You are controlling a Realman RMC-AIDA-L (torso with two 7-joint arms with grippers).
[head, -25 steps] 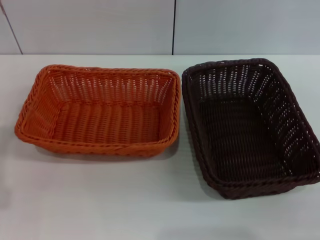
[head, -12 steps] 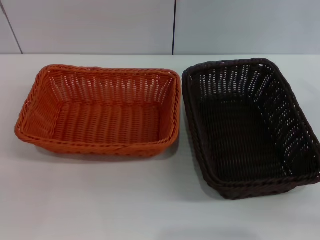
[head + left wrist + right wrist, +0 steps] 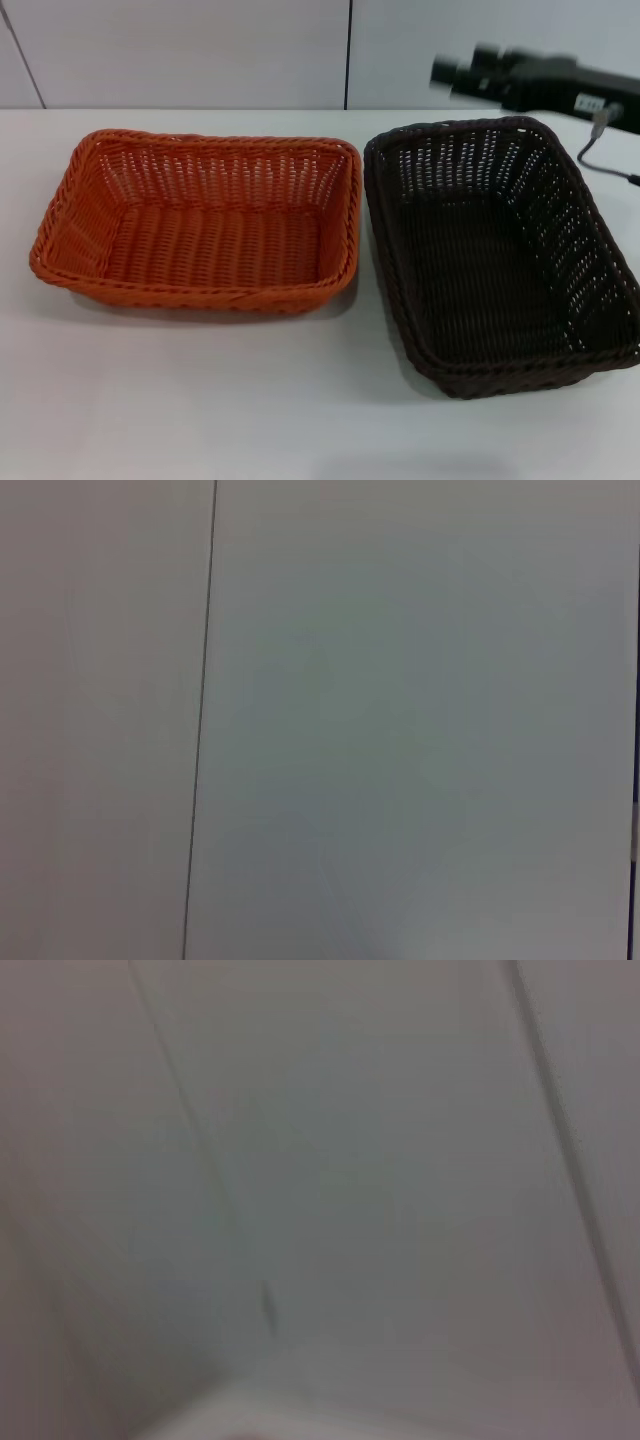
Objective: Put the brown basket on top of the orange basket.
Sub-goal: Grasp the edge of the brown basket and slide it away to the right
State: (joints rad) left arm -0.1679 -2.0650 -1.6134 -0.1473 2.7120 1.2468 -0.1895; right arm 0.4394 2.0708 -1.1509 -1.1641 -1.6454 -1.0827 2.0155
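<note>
The orange basket [image 3: 200, 220] sits upright on the white table [image 3: 200, 400] at the left. The brown basket [image 3: 495, 250] sits upright right beside it on the right, its long side running away from me. My right gripper [image 3: 447, 74] has come in from the right, black and blurred, above the far rim of the brown basket, not touching it. My left gripper is out of view. The wrist views show only pale wall panels.
A pale panelled wall [image 3: 200, 50] with dark seams runs behind the table. A grey cable [image 3: 605, 165] hangs from the right arm near the brown basket's far right corner. Bare white tabletop lies in front of both baskets.
My right arm has entered the head view from the right and now reaches over the far rim of the brown basket. Both baskets have stayed where they were.
</note>
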